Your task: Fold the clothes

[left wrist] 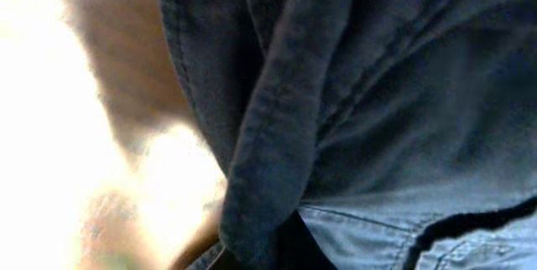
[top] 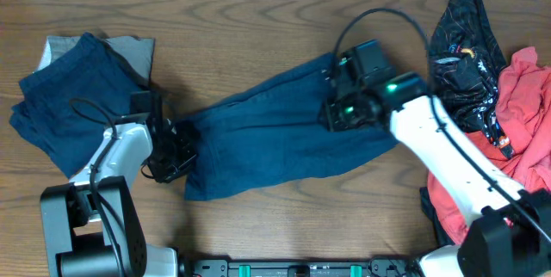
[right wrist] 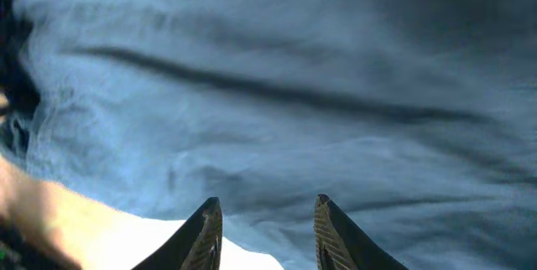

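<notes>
- Overhead view: the blue garment (top: 275, 131) lies spread diagonally across the middle of the table (top: 258, 19), with its left end lower in the picture and its right end higher.
- The left gripper (top: 175, 150) sits right at the garment's left edge. Its wrist cam is jammed up against a bunched hem (left wrist: 268, 153) and the fingertips barely show, so honestly I can't tell if it's pinching anything.
- The right gripper (top: 334, 112) is over the upper right part of the cloth. On its wrist cam the two fingertips (right wrist: 207, 232) stand spread apart with fabric just beyond them, and nothing looks clamped.
- My read is that this step is getting a hold on each end so one half can go over the other.
- To do that well, I'd grab at the hem rather than mid-panel and catch every layer.
- I'd also lift both ends evenly so the cloth stays flat and the ridges across it pull out.
- Off to the sides there's a folded blue piece (top: 65, 96) top left on a grey cloth (top: 138, 51), plus a black garment (top: 465, 45) and a red garment (top: 521, 105) heaped at the right. I'd keep the fold away from that heap.
</notes>
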Tool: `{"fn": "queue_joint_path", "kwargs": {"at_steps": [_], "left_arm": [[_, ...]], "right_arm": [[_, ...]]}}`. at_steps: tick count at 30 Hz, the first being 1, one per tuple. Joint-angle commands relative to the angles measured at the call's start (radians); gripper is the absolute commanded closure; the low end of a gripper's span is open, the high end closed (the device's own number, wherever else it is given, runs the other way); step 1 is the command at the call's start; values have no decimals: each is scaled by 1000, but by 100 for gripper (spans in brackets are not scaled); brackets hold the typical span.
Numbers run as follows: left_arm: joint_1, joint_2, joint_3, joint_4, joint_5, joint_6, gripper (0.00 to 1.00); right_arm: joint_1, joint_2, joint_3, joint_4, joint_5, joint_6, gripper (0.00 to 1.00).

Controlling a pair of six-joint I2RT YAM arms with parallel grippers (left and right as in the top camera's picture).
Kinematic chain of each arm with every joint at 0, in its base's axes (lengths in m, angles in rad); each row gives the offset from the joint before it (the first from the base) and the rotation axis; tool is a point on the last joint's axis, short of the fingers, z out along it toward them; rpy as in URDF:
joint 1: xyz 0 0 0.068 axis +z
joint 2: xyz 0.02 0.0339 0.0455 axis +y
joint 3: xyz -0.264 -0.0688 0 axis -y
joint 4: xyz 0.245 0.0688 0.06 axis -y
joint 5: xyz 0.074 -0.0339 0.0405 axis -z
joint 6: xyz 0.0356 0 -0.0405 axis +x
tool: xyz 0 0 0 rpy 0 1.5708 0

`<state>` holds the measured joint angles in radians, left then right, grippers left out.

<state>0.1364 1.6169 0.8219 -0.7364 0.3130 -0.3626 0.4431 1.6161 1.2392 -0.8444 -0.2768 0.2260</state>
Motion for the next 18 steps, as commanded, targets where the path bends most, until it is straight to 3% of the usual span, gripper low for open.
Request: {"fn": "queue_joint_path", "kwargs": {"at_steps": [1,7,11,18], "left_arm": [[3,12,103,-81,-34,34,94],[3,3,334,-315,-37,64,94],[0,-17,461,-418,-36,64,94],[-55,-53,615,-548,0,63,94]], "right_arm": [[60,38,-25,7,-19,-6,66],[147,144,-26,49,-31,5,72],[207,246,-26,125,-159,5,73],[338,440,-26,415,-252,61,73]]}}
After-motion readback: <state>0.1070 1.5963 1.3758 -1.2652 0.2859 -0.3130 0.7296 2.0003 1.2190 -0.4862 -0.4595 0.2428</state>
